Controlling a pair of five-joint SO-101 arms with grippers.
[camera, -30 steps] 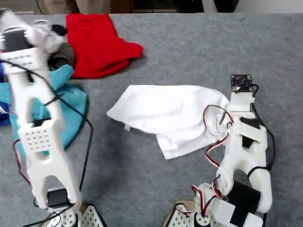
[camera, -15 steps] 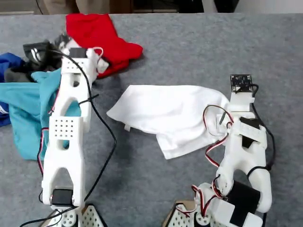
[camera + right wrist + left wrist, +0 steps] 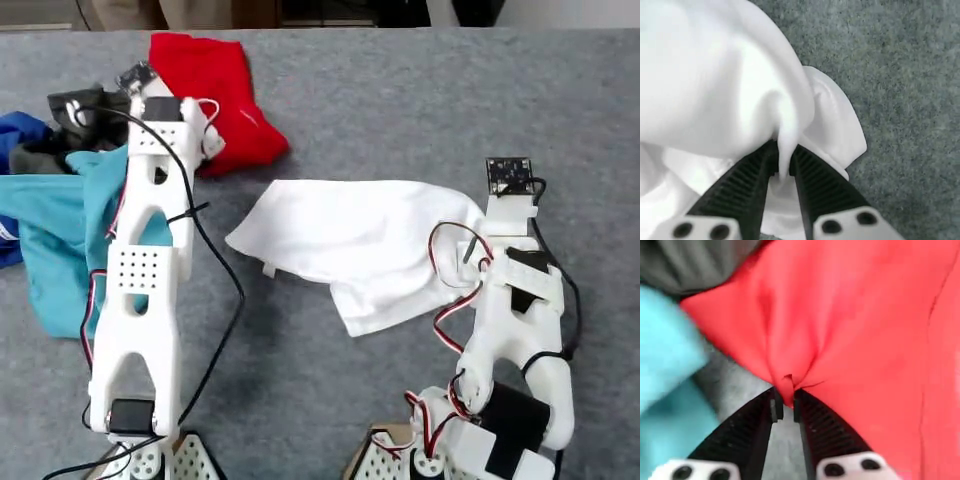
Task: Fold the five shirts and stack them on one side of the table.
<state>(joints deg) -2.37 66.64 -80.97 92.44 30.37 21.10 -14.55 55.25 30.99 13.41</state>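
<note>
The left jaws pinch one red shirt (image 3: 855,315), the right jaws one white shirt (image 3: 705,75).

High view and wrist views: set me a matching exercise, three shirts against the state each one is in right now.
Things:
1. red shirt
2. white shirt
3. teal shirt

States:
A. pinched in the right gripper
B. lying loose on the table, in no gripper
C. pinched in the left gripper

Pairs: 1-C, 2-A, 3-B.
</note>
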